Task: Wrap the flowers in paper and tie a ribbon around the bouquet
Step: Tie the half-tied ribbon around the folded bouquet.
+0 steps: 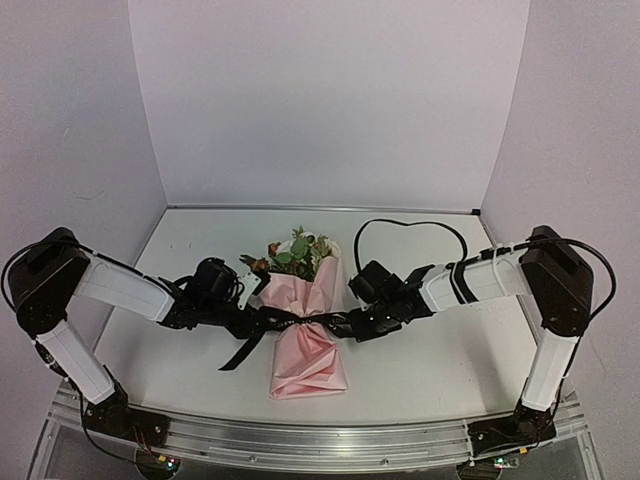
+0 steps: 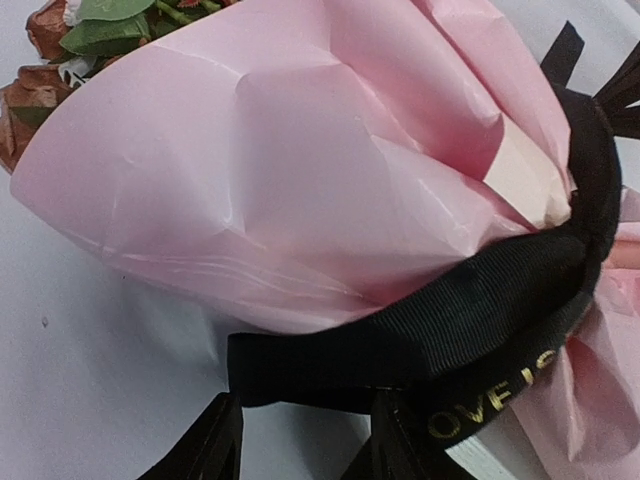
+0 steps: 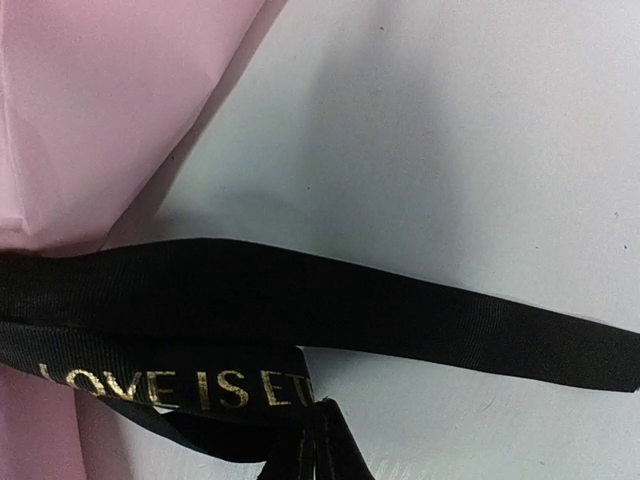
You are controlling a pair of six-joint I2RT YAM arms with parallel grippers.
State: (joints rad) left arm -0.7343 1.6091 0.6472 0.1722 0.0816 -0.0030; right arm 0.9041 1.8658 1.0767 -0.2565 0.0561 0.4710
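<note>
Pink bouquet point(image 1: 300, 295), one; ribbon point(image 1: 245, 348), one.

Both arms rise from their bases, fold at raised elbows and slope down and inward toward the bouquet point(image 1: 305, 350), one on each side. The left arm point(image 1: 120, 285) reaches in from the bouquet's left. The left gripper point(image 2: 305, 430) sits low at the bouquet's cinched waist, and its jaws stand apart with nothing clamped between them. The right arm point(image 1: 480, 282) reaches in from the bouquet's right. The right gripper point(image 3: 312, 435) is just beside the same waist, with its jaws pressed together on the ribbon point(image 3: 300, 300).
</note>
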